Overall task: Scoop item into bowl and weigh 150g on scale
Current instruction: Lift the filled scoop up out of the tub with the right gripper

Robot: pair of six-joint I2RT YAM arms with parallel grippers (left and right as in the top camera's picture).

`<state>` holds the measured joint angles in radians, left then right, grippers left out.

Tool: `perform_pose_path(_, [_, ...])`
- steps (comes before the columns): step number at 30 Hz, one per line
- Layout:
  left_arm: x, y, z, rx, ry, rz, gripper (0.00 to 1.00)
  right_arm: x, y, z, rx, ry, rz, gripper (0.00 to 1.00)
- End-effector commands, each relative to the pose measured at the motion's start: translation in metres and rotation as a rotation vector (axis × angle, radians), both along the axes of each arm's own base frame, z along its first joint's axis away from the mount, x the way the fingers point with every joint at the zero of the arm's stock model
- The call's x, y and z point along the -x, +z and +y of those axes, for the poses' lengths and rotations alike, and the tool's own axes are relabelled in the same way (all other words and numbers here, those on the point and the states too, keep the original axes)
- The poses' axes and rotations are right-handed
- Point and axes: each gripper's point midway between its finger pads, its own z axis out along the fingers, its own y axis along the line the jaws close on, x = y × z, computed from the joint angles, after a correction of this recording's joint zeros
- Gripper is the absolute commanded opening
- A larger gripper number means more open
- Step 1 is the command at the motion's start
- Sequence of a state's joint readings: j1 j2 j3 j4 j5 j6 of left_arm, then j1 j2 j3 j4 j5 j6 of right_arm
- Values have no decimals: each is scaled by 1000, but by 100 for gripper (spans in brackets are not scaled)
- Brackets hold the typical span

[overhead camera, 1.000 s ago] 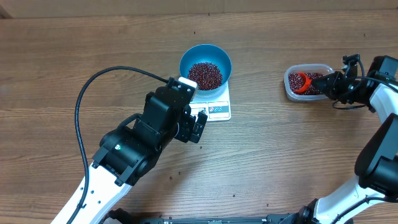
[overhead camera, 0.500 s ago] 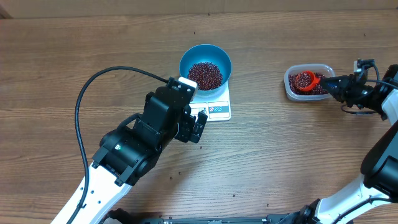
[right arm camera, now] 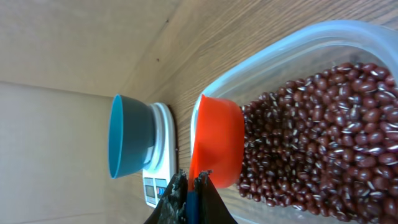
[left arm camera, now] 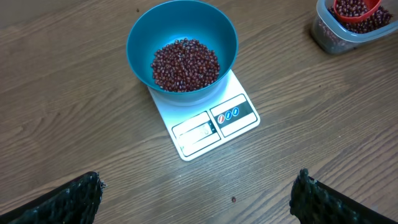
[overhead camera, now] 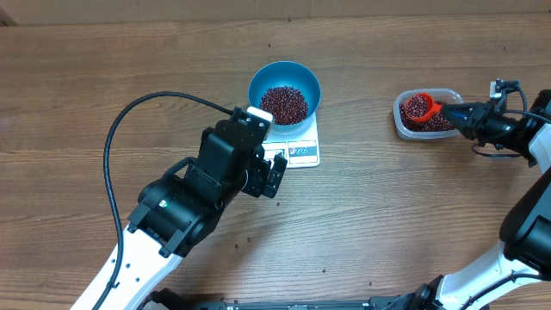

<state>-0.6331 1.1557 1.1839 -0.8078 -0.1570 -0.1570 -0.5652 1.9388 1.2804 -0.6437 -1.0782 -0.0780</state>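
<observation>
Looks like a robot test lab stocked with kitchen goods. Shows a wood-grain desk carrying a white-and-black left arm and right arm, a loose black cable, a white scale, a blue bowl, a clear tub of beans and an orange scoop.

From my station, the brown wood-grain counter fills most of the overhead view, with long plank seams running from its left edge to its right edge. A few small dark specks dot the grain. The light is soft and even, and shadows are faint. In the right wrist view, a plain pale beige surface lies past the counter's far edge; I cannot tell whether it is a wall or a panel.
</observation>
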Motion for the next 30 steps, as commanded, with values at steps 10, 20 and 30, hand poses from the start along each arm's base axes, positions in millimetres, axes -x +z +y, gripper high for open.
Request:
perform_pose_path(10, [0,7,3,14,14,-18,100,11,32,-6,-207,6,-96,4])
perform_pose_path(20, [0,7,3,14,14,-18,100,15,49,2,-306,37,-139,4])
perform_pose_path(30, [0,7,3,14,14,-18,100,18,60,6,-370,55,-160,4])
